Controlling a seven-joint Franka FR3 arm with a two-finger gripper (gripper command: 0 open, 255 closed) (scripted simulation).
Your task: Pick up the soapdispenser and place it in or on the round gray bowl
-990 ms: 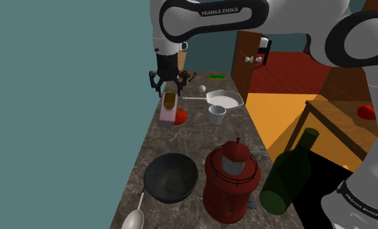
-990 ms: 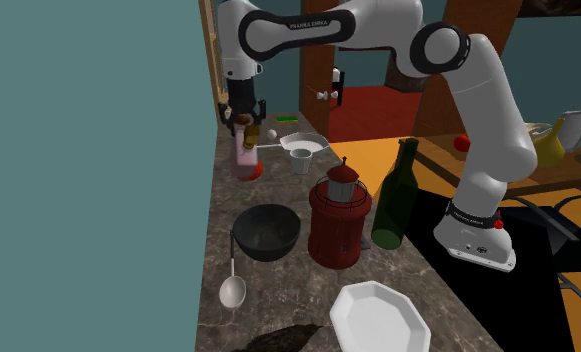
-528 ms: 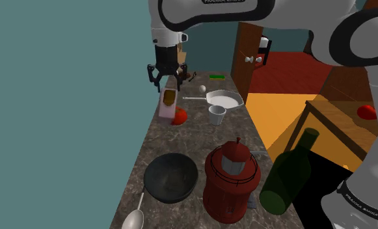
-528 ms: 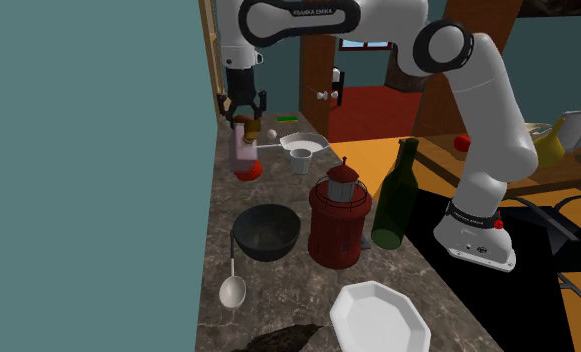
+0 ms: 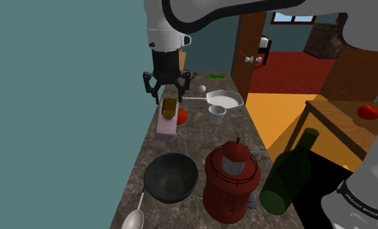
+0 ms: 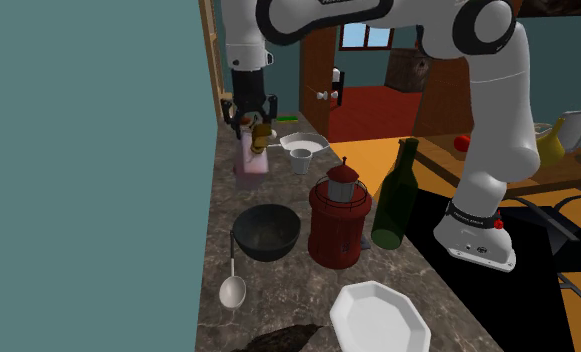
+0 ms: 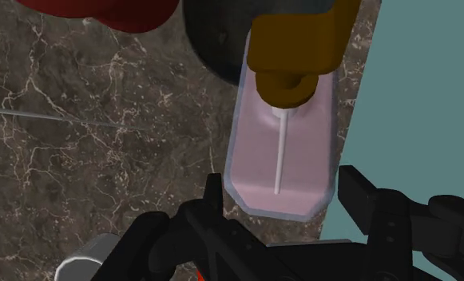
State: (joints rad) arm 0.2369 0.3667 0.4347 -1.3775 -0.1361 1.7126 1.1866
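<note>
The soap dispenser (image 5: 166, 123) has a pale pink see-through body and a brown pump top. It hangs tilted above the dark marble counter (image 5: 197, 140), clear of the surface. My black gripper (image 5: 162, 93) is shut on it from above, and its fingers (image 7: 214, 195) clasp the body on both sides. In the second exterior view, the dispenser (image 6: 250, 162) hangs under the gripper (image 6: 250, 127). The round dark grey bowl (image 5: 171, 177) stands empty nearer the stand, with a stretch of counter between it and the dispenser. The wrist view has the dispenser (image 7: 282, 152) in front of the bowl's (image 7: 218, 40) rim.
A red lantern-shaped pot (image 5: 231, 179) and a green bottle (image 5: 286, 175) stand beside the bowl. A spoon (image 5: 135, 216) lies at the bowl's near side. A tomato (image 5: 181, 116), white cup (image 5: 217, 114) and white pan (image 5: 224, 99) sit behind the dispenser. A teal wall (image 5: 64, 97) borders the counter.
The gripper has lifted the soap dispenser off the counter beside the tomato and carried it toward the bowl. The arm has swung with it.
</note>
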